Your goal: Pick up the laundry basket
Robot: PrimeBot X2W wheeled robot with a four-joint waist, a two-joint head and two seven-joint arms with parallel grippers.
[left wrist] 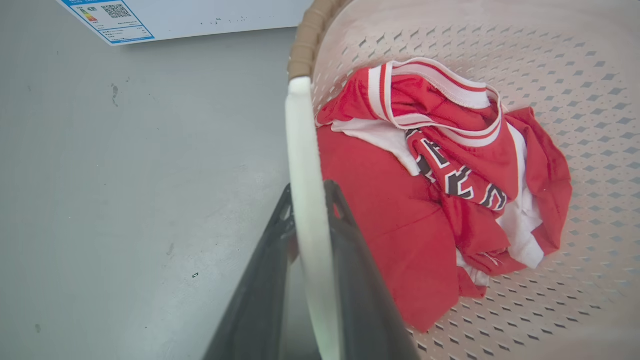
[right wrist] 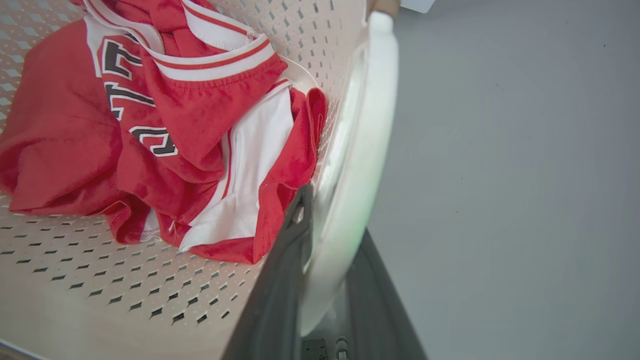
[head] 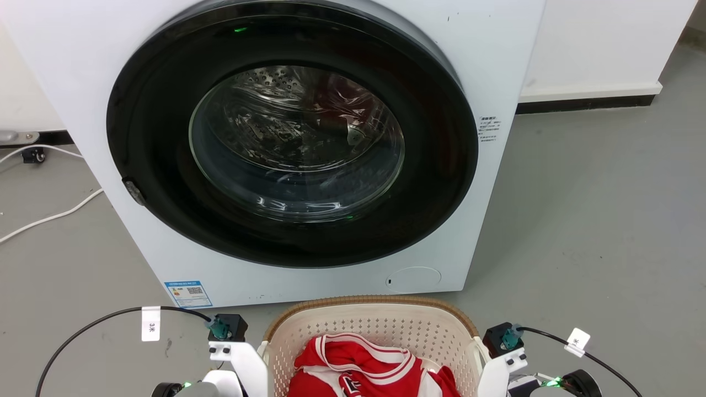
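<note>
Gripping stage, lift pending: the left gripper clamps the left handle and the right gripper clamps the right handle of the laundry basket, which sits low between them with a red jersey inside. The next move, as judged, calls for both arms rising evenly to keep it level. Just beyond stands the washing machine, door shut; a white cable lies well aside.

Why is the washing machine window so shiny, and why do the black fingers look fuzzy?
Head view: the washing machine door glass shows bright reflected streaks. Left wrist view: the left pincer, clamped on the laundry basket handle, sits too near the lens, so it blurs. Right wrist view: the right pincer blurs likewise.
</note>
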